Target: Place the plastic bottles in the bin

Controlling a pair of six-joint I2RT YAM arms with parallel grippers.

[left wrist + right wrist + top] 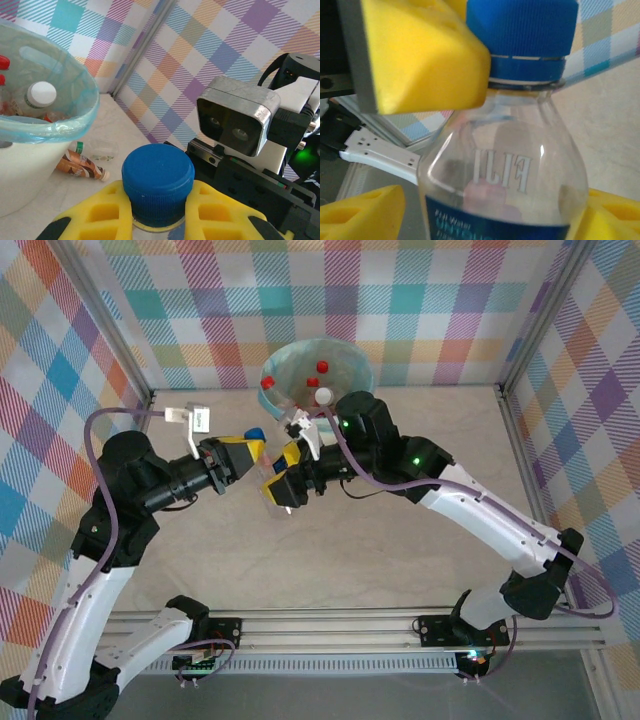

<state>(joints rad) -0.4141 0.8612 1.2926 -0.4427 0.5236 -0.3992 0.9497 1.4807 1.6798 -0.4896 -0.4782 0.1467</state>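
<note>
The left jaws are shut tight on a bottle with a blue cap. Their yellow pads squeeze the neck just under the cap, one on each side. This bottle is clear and has a dark blue label low down. It is between the two arms, over the middle of the tabletop and a little in front of the bin.

Just to the right of it are the right jaws. Their own yellow pads sit on both sides of the bottle's wide body. One pad looks like it touches the bottle. The other seems to have a small gap, so these jaws do not hold the bottle yet.

A bit more to the right, at the far wall, stands the bin with its light blue bag. Inside it lie plastic bottles with red and white caps. One more small bottle with a brown label lies on the tabletop right beside the bin.
</note>
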